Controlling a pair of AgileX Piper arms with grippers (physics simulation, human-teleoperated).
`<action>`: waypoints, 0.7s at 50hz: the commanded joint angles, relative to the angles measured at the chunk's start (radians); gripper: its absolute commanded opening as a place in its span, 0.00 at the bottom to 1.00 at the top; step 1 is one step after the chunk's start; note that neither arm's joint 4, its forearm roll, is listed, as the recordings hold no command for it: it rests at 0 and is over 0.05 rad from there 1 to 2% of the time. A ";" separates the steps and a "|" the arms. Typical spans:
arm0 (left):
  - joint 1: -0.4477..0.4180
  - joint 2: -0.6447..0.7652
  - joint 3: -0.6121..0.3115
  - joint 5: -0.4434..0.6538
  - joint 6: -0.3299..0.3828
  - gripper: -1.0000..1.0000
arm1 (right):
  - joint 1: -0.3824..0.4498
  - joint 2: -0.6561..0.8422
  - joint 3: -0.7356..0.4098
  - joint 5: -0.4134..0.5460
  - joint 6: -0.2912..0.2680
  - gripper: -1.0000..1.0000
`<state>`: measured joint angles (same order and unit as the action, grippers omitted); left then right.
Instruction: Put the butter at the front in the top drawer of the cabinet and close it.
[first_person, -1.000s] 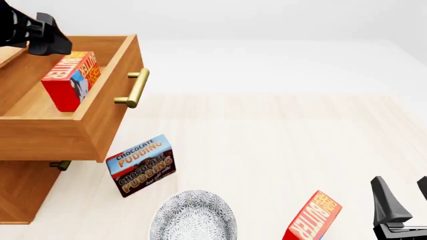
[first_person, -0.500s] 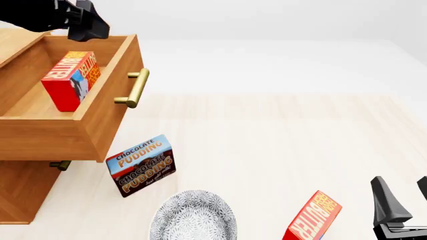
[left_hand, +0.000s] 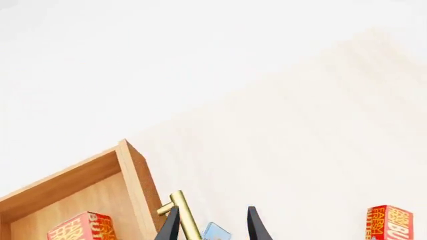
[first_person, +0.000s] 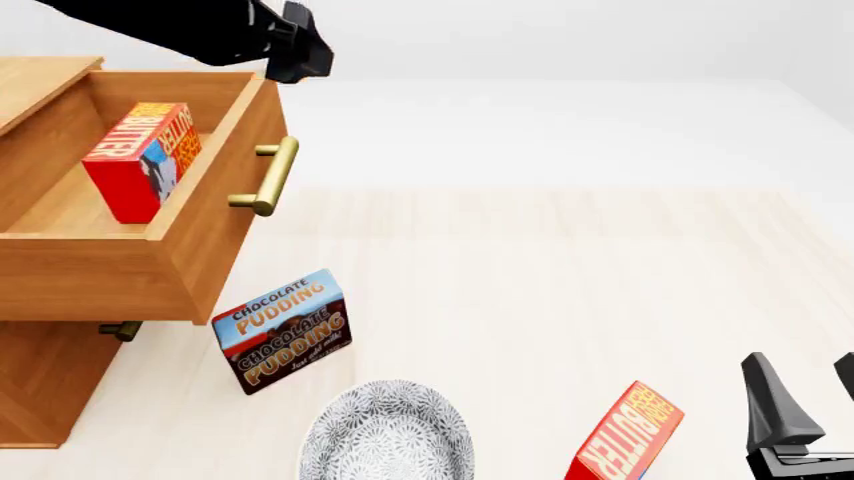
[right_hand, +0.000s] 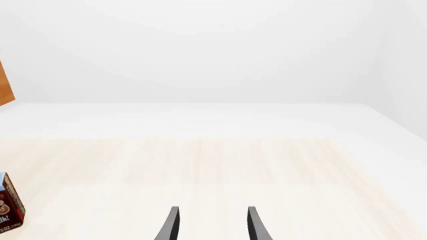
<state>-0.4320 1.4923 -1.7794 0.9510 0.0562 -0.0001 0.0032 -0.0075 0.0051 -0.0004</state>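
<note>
One red butter box (first_person: 140, 160) (left_hand: 83, 227) stands on end inside the pulled-out top drawer (first_person: 200, 215) of the cabinet (first_person: 40, 385). A look-alike butter box (first_person: 625, 438) (left_hand: 390, 223) stands tilted on the table at the front right. My left gripper (first_person: 304, 52) (left_hand: 213, 227) hovers open and empty above the drawer's front corner, higher than the brass handle (first_person: 272, 176) (left_hand: 185, 214). My right gripper (first_person: 806, 398) (right_hand: 212, 226) stays open and empty at the front right, just right of the second butter box.
A chocolate pudding box (first_person: 283, 330) (right_hand: 8, 206) leans on the table beneath the open drawer's front. A patterned grey plate (first_person: 387, 432) lies at the front edge. The lower drawer's handle (first_person: 120, 329) peeks out under the top drawer.
My left arm has swung to the right, from above the drawer's back left to above its front corner. The butter boxes, the drawer and the right arm have not moved.
</note>
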 joint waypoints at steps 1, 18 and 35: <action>-0.085 0.071 0.005 -0.076 -0.047 1.00 | 0.000 0.000 0.002 -0.002 0.000 1.00; -0.129 0.138 0.069 -0.195 -0.134 1.00 | 0.000 0.000 0.002 -0.002 0.000 1.00; -0.127 0.160 0.175 -0.296 -0.185 1.00 | 0.000 0.000 0.002 -0.002 0.000 1.00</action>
<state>-0.5549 1.6346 -1.6627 0.7147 -0.0947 -0.0001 0.0032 -0.0075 0.0051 -0.0003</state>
